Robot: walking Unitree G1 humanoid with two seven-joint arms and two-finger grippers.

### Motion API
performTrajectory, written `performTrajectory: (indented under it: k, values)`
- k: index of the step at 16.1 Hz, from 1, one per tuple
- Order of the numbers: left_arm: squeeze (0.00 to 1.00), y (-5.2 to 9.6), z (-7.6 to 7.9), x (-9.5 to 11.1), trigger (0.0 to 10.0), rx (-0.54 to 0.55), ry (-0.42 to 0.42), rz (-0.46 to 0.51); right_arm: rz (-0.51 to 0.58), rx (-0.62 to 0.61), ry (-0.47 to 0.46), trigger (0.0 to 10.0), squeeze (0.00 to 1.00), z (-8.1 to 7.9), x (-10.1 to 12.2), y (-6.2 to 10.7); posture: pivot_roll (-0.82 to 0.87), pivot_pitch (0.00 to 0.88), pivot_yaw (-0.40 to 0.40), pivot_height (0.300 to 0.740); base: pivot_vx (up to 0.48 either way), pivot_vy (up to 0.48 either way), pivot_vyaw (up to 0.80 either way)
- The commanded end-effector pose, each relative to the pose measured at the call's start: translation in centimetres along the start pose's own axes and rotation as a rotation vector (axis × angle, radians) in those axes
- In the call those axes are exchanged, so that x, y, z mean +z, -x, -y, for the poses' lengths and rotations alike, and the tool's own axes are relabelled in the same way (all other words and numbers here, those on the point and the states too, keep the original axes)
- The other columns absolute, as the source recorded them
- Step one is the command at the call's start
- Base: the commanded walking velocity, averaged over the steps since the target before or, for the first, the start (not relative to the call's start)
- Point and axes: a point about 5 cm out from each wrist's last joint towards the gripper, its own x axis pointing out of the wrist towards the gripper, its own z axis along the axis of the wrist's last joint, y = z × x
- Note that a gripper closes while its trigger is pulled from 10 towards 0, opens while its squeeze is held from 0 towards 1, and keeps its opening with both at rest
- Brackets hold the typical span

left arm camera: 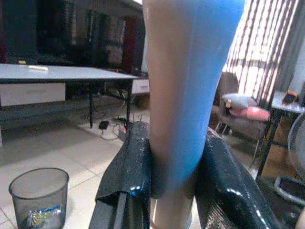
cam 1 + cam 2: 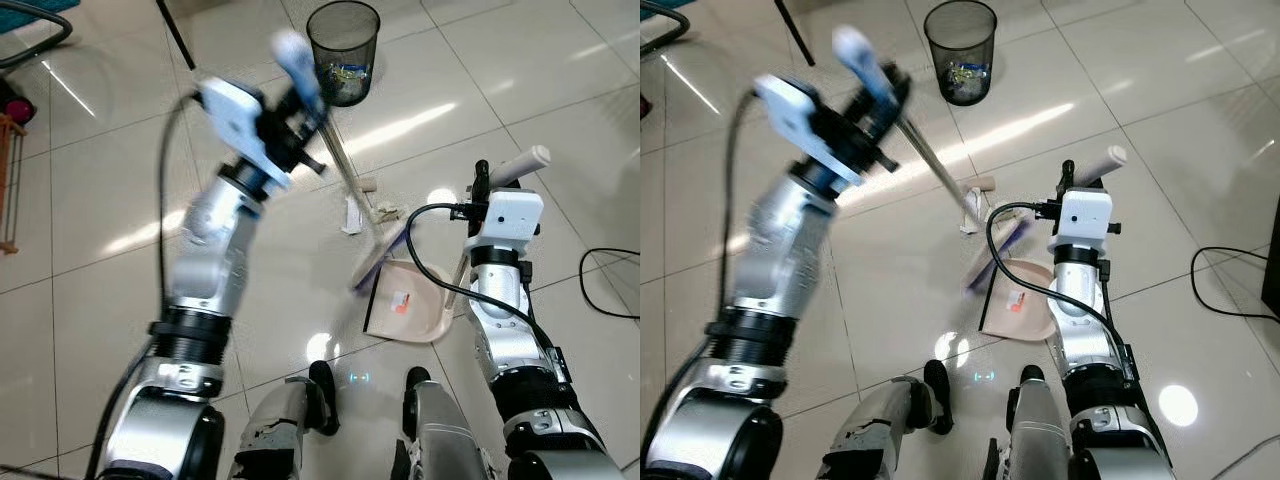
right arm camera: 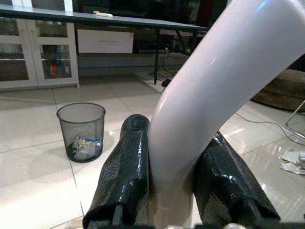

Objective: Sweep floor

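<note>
My left gripper [image 2: 300, 108] is raised and shut on the blue-and-white top of the broom handle [image 1: 186, 86]. The thin shaft [image 2: 345, 165] slants down to the purple broom head [image 2: 378, 252], which rests on the tile at the mouth of the beige dustpan [image 2: 408, 312]. My right gripper [image 2: 484, 188] is shut on the dustpan's white handle [image 3: 224, 71], which sticks up and away from me. Just beyond the broom head lie white paper scraps [image 2: 352, 216] and a small tan piece [image 2: 366, 185]. A red-marked bit [image 2: 401, 303] lies inside the dustpan.
A black mesh bin [image 2: 343, 50] holding wrappers stands on the tiles ahead. A black cable [image 2: 612, 286] loops on the floor at the right. A dark slanted leg [image 2: 176, 36] and a red rack [image 2: 10, 180] are at the left. My feet [image 2: 322, 386] stand just behind the dustpan.
</note>
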Motion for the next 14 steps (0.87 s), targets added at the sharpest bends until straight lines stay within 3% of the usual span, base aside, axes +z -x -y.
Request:
performTrajectory:
  k: [1,5,6,10,11,14]
  values:
    - [0.0,0.4,-0.7,1.2,10.0,0.017,-0.023,0.032,-0.008,-0.004,-0.007,10.0,0.0,0.4,-0.1,0.4,0.04,0.236,0.112,0.74,0.0,0.0,0.0]
    - [0.0,2.8,-2.4,1.0,10.0,0.044,-0.179,-0.089,-0.012,-0.034,-0.054,10.0,0.0,1.4,0.2,0.7,0.03,0.217,0.105,0.74,0.0,0.0,0.0]
    - [0.0,4.5,-2.4,0.3,10.0,0.044,-0.258,-0.158,0.004,-0.075,-0.118,10.0,0.0,2.5,1.1,0.8,0.03,0.208,0.103,0.74,0.0,0.0,0.0]
    - [0.0,8.2,-3.4,-1.0,10.0,0.144,-0.388,-0.274,0.087,-0.166,-0.303,10.0,0.0,5.1,4.6,-0.3,0.01,0.185,0.117,0.74,0.0,0.0,0.0]
    - [0.0,9.4,-3.7,-1.9,10.0,0.165,-0.406,-0.346,0.095,-0.175,-0.354,10.0,0.0,5.5,5.5,-0.8,0.01,0.181,0.119,0.74,0.0,0.0,0.0]
    - [0.0,10.9,-4.0,-2.7,10.0,0.265,-0.372,-0.414,0.088,-0.173,-0.443,10.0,0.0,5.9,7.3,-1.6,0.01,0.171,0.123,0.74,0.0,0.0,0.0]
